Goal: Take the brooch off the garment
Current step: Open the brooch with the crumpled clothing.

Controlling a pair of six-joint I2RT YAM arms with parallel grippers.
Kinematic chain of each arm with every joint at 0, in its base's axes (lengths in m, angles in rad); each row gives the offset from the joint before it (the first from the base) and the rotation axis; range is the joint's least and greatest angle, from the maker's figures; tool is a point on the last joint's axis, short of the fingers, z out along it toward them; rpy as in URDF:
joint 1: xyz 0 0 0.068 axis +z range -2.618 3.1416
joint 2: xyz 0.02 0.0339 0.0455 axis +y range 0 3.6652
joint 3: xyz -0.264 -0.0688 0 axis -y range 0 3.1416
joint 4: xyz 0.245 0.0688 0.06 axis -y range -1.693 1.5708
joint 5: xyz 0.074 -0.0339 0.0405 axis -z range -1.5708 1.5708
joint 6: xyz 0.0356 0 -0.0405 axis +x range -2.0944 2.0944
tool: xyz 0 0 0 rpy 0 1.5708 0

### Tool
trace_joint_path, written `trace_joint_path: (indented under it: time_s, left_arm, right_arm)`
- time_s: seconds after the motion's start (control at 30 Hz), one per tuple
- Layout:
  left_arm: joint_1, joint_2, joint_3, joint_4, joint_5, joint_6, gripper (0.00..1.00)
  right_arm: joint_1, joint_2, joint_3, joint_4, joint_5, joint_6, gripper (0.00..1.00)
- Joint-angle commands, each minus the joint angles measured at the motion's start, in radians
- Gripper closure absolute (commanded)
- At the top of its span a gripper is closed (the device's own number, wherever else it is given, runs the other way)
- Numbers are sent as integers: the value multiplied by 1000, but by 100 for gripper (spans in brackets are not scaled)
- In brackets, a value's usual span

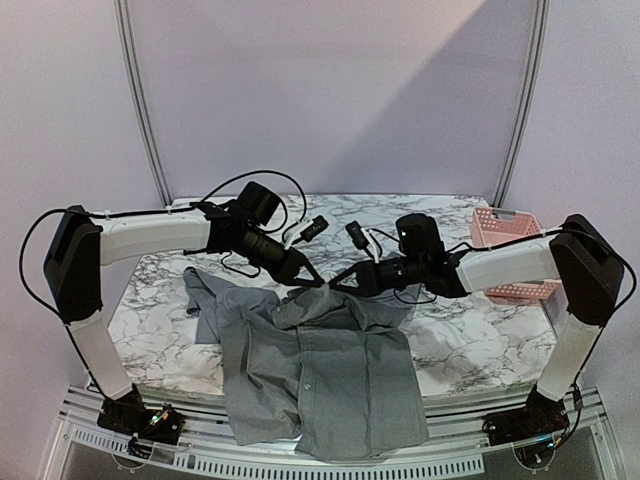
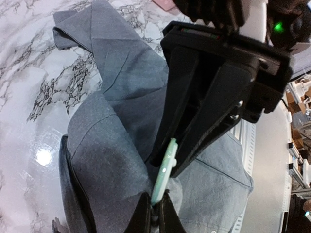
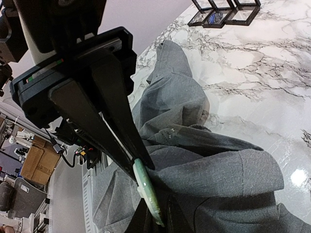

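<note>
Both sets of jaws met above the middle of the marble desk (image 1: 465, 345), tips close together. My left jaws were pinched narrow on one end of the pale green brooch (image 2: 164, 170), and my right jaws were clamped on its other end, so it stood edge-on between them. It sat against a raised fold of the grey shirt (image 1: 330, 385), whose body lay spread on the near side of the desk and draped over the near edge. Far right stood a pink basket (image 1: 500, 230).
</note>
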Motion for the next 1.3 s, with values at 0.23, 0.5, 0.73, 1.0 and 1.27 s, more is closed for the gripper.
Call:
trace_joint_path:
  time_s: [0.23, 0.5, 0.73, 1.0, 1.27]
  left_arm:
    - [-48, -34, -5, 11, 113, 28, 100]
    - [-52, -31, -6, 20, 121, 24, 100]
    - [-71, -28, -21, 52, 111, 1, 100]
    - [-71, -17, -17, 48, 58, -32, 100]
    - [-59, 10, 2, 23, 10, -60, 100]
  right_arm:
    - [-30, 78, 49, -67, 54, 19, 90]
    - [-30, 75, 76, -130, 79, -28, 89]
    - [-30, 99, 108, -141, 62, -28, 88]
    - [-27, 84, 144, -155, 18, -69, 81]
    - [-5, 21, 119, -134, -22, -109, 71]
